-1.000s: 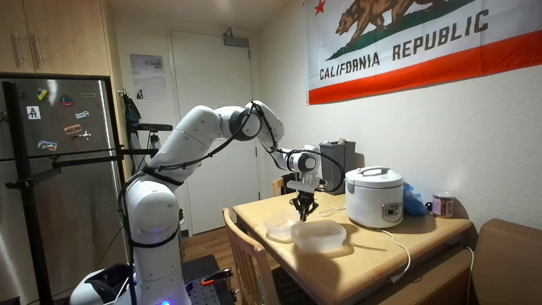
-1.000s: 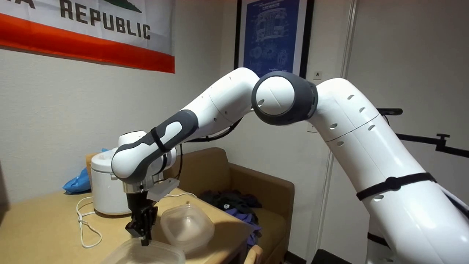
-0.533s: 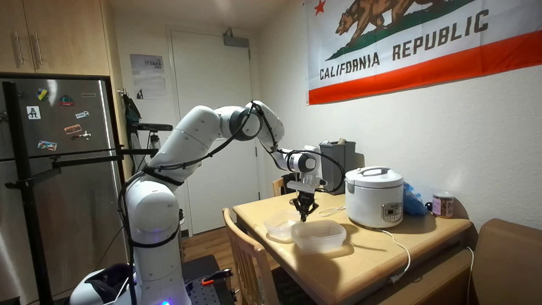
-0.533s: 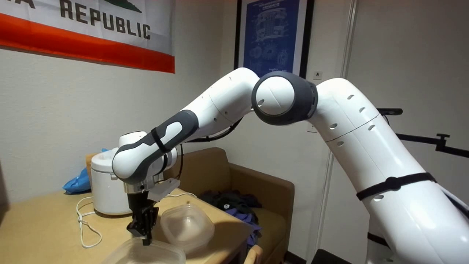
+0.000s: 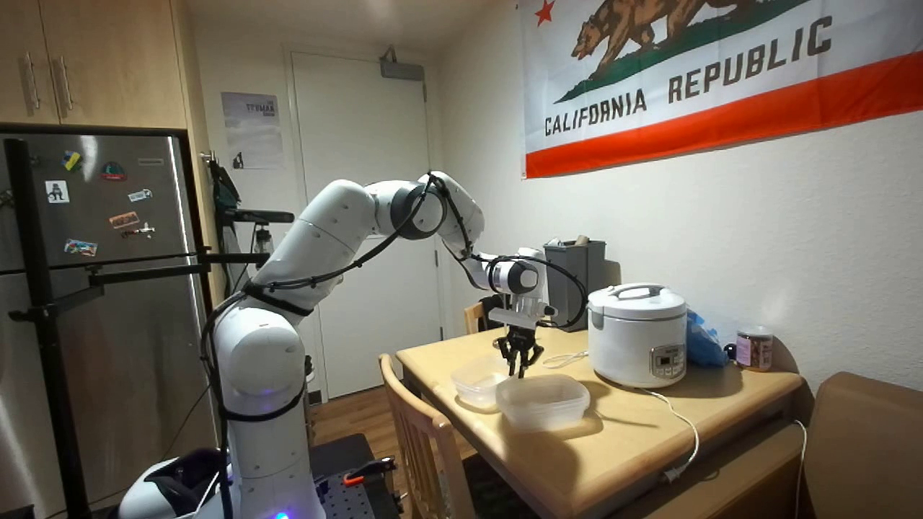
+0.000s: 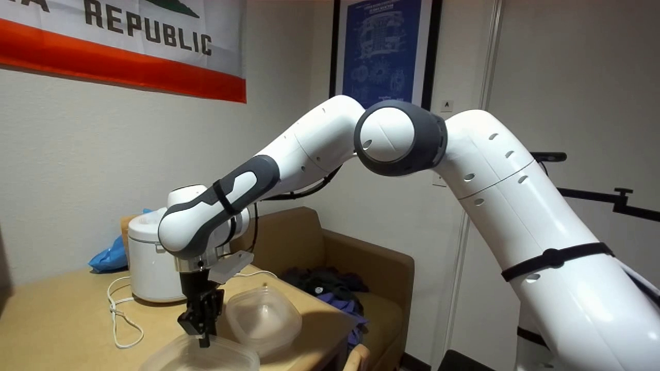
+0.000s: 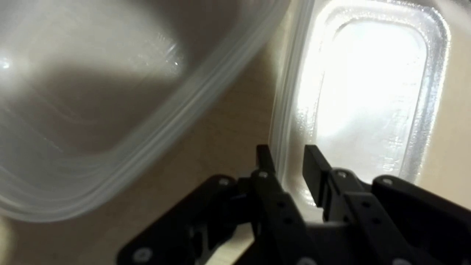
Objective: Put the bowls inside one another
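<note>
Kitchen: fridge (image 5: 130,339), rice cooker (image 5: 631,342)

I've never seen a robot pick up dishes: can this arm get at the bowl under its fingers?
Probably yes: in the wrist view its fingers stand apart, with the rim of that bowl seemingly between their tips. The other bowl sits close but leaves them room.

The arm (image 6: 325,134) consisted of glossy white, rounded housings (image 6: 495,167) with a dark grey joint band (image 6: 432,138). Black straps (image 6: 559,262) encircled the housings, and black cables (image 5: 340,272) ran along the outside. A silver collar (image 6: 192,264) adjoined the black gripper (image 7: 287,149), whose linkages (image 7: 415,202) carried round, pale screw heads (image 7: 142,254). A blue light (image 5: 281,515) glowed low on the arm.
</note>
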You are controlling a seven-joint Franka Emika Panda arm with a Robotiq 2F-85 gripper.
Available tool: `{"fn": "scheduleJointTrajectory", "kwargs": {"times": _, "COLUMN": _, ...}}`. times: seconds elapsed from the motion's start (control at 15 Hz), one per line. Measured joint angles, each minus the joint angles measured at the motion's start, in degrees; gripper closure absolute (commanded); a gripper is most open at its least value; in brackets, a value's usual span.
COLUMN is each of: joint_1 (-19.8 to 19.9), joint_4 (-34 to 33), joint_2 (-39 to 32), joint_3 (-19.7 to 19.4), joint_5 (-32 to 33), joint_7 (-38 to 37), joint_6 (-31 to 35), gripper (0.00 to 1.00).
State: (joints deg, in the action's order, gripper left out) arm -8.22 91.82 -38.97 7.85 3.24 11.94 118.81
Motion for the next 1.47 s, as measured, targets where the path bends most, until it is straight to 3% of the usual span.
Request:
{"fn": "scheduleJointTrajectory", "kwargs": {"times": 0.07, "joint_1": 0.0, "joint_4": 0.0, "joint_2": 0.0, "joint_3": 0.0, "joint_5": 0.0, "joint_7": 0.0, "joint_6": 0.0, "gripper": 0.60}}
{"fn": "scheduleJointTrajectory", "kwargs": {"times": 0.2, "joint_1": 0.0, "joint_4": 0.0, "joint_2": 0.0, "joint_3": 0.0, "joint_5": 0.1, "joint_7": 0.0, "joint_6": 0.0, "gripper": 0.62}}
{"fn": "scheduleJointTrajectory", "kwargs": {"times": 0.47, "joint_1": -0.1, "joint_4": 0.2, "joint_2": 0.3, "joint_3": 0.0, "joint_5": 0.1, "joint_7": -0.1, "joint_6": 0.0, "gripper": 0.35}}
{"fn": "scheduleJointTrajectory", "kwargs": {"times": 0.53, "joint_1": -0.1, "joint_4": 0.4, "joint_2": 0.4, "joint_3": 0.0, "joint_5": 0.1, "joint_7": -0.2, "joint_6": 0.1, "gripper": 0.77}}
{"fn": "scheduleJointTrajectory", "kwargs": {"times": 0.73, "joint_1": -0.2, "joint_4": 0.5, "joint_2": 0.6, "joint_3": 0.0, "joint_5": 0.1, "joint_7": -0.3, "joint_6": 0.2, "gripper": 0.68}}
{"fn": "scheduleJointTrajectory", "kwargs": {"times": 0.93, "joint_1": -0.3, "joint_4": 0.7, "joint_2": 0.8, "joint_3": 0.0, "joint_5": 0.2, "joint_7": -0.9, "joint_6": 0.4, "gripper": 0.80}}
{"fn": "scheduleJointTrajectory", "kwargs": {"times": 1.13, "joint_1": -0.3, "joint_4": 1.0, "joint_2": 1.1, "joint_3": 0.0, "joint_5": 0.2, "joint_7": -1.2, "joint_6": 0.5, "gripper": 0.72}}
{"fn": "scheduleJointTrajectory", "kwargs": {"times": 1.2, "joint_1": -0.3, "joint_4": 1.1, "joint_2": 1.3, "joint_3": 0.0, "joint_5": 0.2, "joint_7": -1.3, "joint_6": 0.5, "gripper": 0.89}}
{"fn": "scheduleJointTrajectory", "kwargs": {"times": 1.47, "joint_1": -0.3, "joint_4": 2.0, "joint_2": 2.2, "joint_3": -0.1, "joint_5": 0.2, "joint_7": -1.3, "joint_6": 0.6, "gripper": 1.00}}
